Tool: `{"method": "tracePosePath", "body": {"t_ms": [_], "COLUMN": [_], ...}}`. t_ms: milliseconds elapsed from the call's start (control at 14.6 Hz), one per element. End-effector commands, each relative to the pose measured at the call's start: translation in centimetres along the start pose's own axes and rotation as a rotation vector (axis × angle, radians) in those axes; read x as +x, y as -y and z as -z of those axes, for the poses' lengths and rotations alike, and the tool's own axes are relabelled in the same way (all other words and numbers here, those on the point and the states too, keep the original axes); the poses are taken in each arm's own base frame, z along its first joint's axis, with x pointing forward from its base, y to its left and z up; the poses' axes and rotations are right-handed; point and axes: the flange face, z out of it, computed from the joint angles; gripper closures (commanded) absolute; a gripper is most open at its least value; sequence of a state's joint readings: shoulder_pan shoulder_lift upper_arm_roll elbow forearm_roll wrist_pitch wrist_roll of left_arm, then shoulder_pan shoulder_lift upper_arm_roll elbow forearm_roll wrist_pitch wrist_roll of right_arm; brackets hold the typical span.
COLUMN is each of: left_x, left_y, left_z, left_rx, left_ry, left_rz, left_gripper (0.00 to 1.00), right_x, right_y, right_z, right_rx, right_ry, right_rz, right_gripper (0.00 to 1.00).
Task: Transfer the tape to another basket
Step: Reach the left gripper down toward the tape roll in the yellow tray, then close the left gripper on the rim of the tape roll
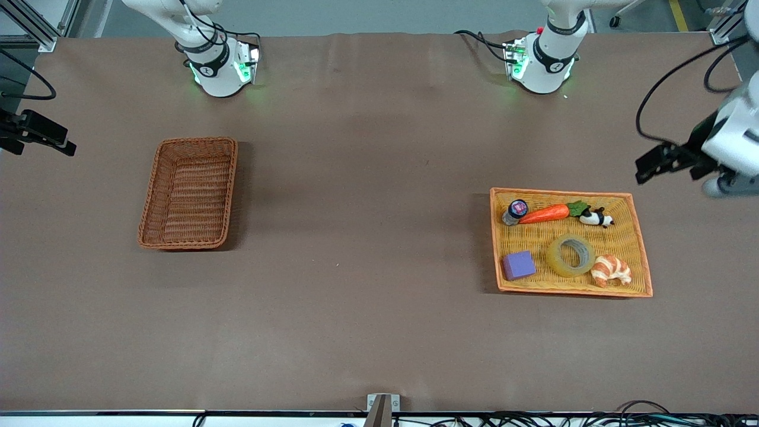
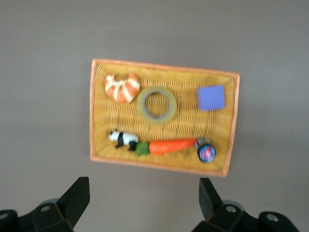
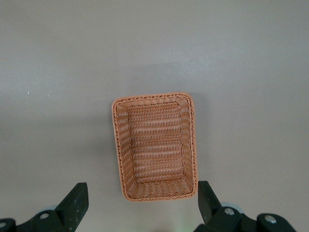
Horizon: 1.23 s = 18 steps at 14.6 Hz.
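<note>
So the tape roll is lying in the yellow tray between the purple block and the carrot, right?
Not quite. The tape roll lies in the yellow tray between the purple block and the croissant; the carrot lies farther from the front camera. The front view shows it.

Both arms are up high; left gripper & right gripper jaws wide apart
</note>
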<state>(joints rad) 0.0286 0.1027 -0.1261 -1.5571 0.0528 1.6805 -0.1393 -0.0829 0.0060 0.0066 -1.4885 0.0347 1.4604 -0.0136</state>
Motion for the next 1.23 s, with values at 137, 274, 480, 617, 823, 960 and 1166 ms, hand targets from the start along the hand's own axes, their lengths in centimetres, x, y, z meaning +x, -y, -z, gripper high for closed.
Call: {"method": "tracePosePath", "body": {"t_ms": [137, 274, 480, 617, 823, 960, 1166], "left_x": [1.5, 1.6, 1.5, 2.1, 2.4, 2.7, 3.0], "left_y": [0.6, 2.4, 3.1, 5.3, 7.0, 7.2, 6.2], "left_z": [-11.4, -16.6, -22.8, -26.5, -31.3, -33.5, -35.2], "left_rx": [0.003, -0.009, -0.019, -0.026, -0.037, -0.044, -0.05], "left_ry": [-0.012, -0.027, -0.012, -0.002, 0.005, 0.005, 0.015], "left_rz": [0.013, 0.041, 0.054, 0.09, 0.118, 0.13, 0.162], "left_gripper": [0.0, 0.0, 0.0, 0.02, 0.06, 0.08, 0.12], "right_x": [0.0, 0.0, 0.0, 0.0, 0.0, 0.0, 0.0], "right_y": [-0.2, -0.2, -0.2, -0.2, -0.2, -0.2, -0.2], "right_z": [-0.2, -0.2, -0.2, -0.2, -0.2, -0.2, -0.2], "right_rx": [0.014, 0.014, 0.014, 0.014, 0.013, 0.014, 0.014], "right_ry": [-0.004, -0.004, -0.004, -0.004, -0.004, -0.002, -0.004], "right_rz": [0.007, 0.007, 0.007, 0.007, 0.007, 0.007, 0.007], "right_gripper": [0.0, 0.0, 0.0, 0.0, 0.0, 0.0, 0.0]}}
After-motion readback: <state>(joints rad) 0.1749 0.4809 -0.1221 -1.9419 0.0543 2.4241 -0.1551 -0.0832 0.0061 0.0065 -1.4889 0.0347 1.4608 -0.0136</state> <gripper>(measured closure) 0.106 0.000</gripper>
